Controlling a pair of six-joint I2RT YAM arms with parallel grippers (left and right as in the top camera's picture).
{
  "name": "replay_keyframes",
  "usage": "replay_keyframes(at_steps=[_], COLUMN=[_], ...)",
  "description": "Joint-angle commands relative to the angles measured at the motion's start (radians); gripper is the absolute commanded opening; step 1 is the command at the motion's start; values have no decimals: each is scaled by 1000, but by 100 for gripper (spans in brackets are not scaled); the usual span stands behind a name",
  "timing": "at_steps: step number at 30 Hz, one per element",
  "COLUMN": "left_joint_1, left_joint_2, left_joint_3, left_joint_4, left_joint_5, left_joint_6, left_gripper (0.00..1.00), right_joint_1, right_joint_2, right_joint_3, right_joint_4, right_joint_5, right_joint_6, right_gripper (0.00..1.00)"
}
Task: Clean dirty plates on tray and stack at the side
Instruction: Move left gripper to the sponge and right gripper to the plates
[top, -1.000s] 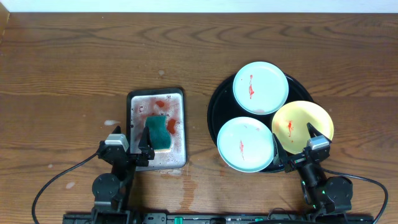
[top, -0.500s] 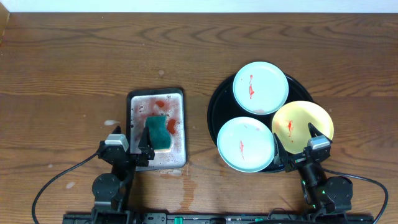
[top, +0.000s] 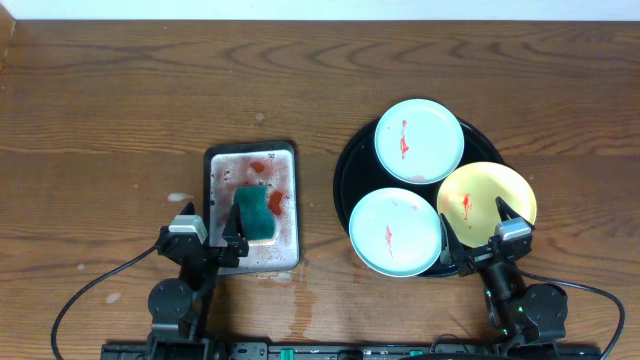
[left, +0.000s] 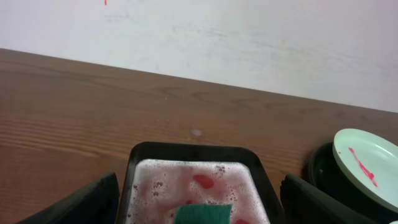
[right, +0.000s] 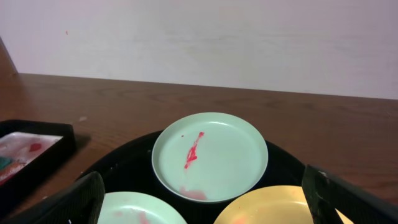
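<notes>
Three plates sit on the round black tray (top: 345, 170) at the right: a mint-blue plate (top: 419, 141) at the back, a second mint-blue plate (top: 394, 232) at the front left and a yellow plate (top: 487, 200) at the front right, each with red smears. The back plate (right: 210, 156) and the tray (right: 127, 165) also show in the right wrist view. My right gripper (top: 485, 236) is open and empty at the tray's near edge, over the yellow plate's front rim. My left gripper (top: 208, 232) is open and empty at the near end of the grey tray.
A small grey rectangular tray (top: 222, 160) with pink foam holds a green sponge (top: 255, 214) left of centre; it also shows in the left wrist view (left: 193, 152). Bare wood tabletop (top: 110, 110) lies to the left and behind. A white wall runs along the far edge.
</notes>
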Motion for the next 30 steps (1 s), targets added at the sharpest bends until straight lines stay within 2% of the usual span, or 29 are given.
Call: replay_keyframes(at_steps=[1, 3, 6, 9, 13, 16, 21, 23, 26, 30], left_joint_1=[-6, -6, -6, -6, -6, -6, -6, -6, -6, -6], left_joint_2=[-6, -6, 8, 83, 300, 510, 835, 940, 1054, 1138], left_joint_3=[-18, 4, 83, 227, 480, 696, 1044, 1151, 1234, 1236], left_joint_4=[11, 21, 16, -61, -280, -465, -804, -923, -1039, -1079], left_joint_5=[1, 7, 26, 25, 31, 108, 168, 168, 167, 183], left_joint_6=[2, 2, -11, -18, -38, -40, -40, -40, -36, -53], left_gripper=[83, 83, 83, 83, 83, 83, 83, 83, 83, 83], right_joint_1=[10, 10, 10, 9, 9, 9, 8, 8, 8, 10], right_joint_2=[-5, -3, 32, 124, 356, 570, 959, 1071, 1224, 1331], right_joint_3=[-2, 10, 74, 177, 412, 643, 1090, 1210, 1341, 1377], right_joint_4=[2, -13, -65, -121, -266, -434, -817, -925, -1001, -1041], right_joint_5=[-20, -48, -78, -99, -108, -117, -119, -130, -131, -238], right_joint_6=[-10, -4, 106, 140, 137, 114, 81, 74, 85, 73], right_gripper=[99, 99, 99, 99, 99, 99, 99, 99, 99, 99])
